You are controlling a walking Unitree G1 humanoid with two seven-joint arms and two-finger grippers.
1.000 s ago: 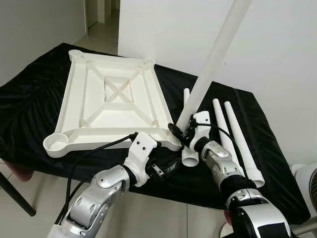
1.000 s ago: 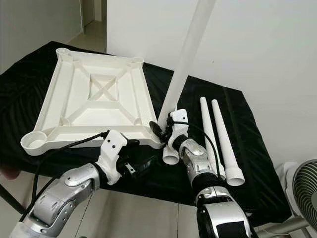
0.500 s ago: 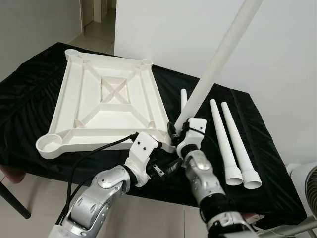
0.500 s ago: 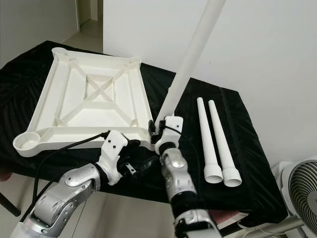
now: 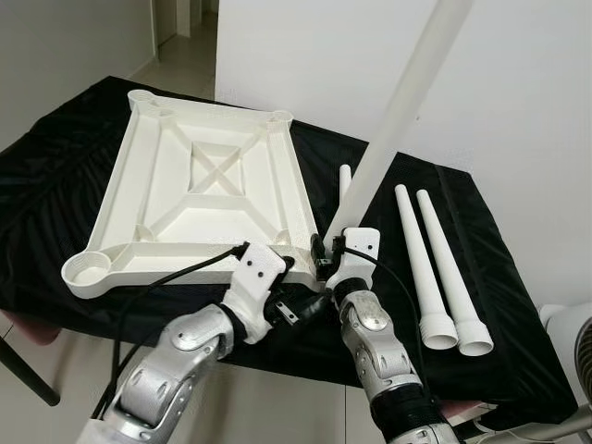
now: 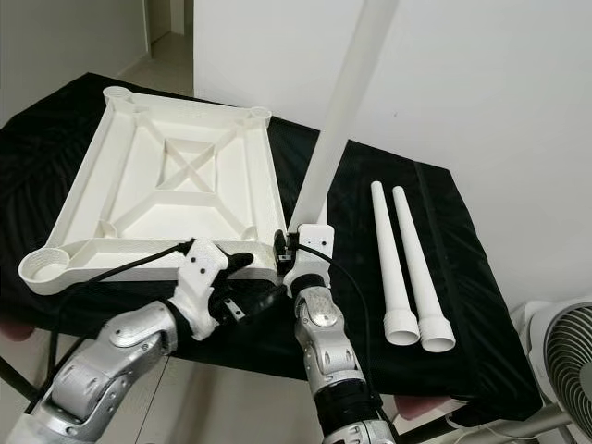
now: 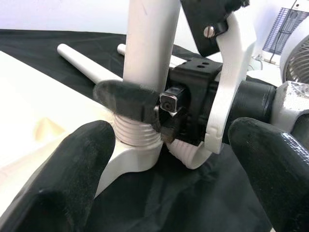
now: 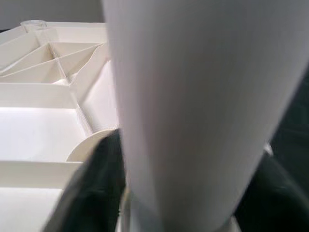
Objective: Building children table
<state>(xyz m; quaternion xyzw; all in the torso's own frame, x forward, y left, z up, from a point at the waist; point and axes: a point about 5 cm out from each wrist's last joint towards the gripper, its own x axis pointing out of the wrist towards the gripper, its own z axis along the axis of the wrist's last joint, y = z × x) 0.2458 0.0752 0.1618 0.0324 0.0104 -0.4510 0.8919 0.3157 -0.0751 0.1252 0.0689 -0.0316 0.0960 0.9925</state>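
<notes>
A white plastic tabletop (image 5: 199, 199) lies upside down, ribs up, on a surface draped in black cloth (image 5: 55, 176). At the tabletop's near right corner, a long white table leg (image 5: 393, 120) stands tilted, rising away from the robot, its threaded lower end set into the corner socket (image 7: 133, 133). The right tool (image 5: 329, 252) is clamped on the leg just above that socket; the left wrist view shows one black finger (image 7: 125, 99) wrapped across the leg's base. The left tool (image 5: 305, 310) sits just in front of the same corner, below the tabletop's near edge, with its two fingers (image 7: 72, 169) spread apart to either side of the socket and not closed on anything. A black cable (image 5: 157, 287) runs along the left arm. To the right of the tabletop, two more white legs (image 5: 435, 268) lie side by side on the cloth, wide ends toward the robot, and the tip of another leg (image 5: 345, 180) shows just behind the standing one. A fan (image 6: 564, 356) stands off the surface's near right corner.
</notes>
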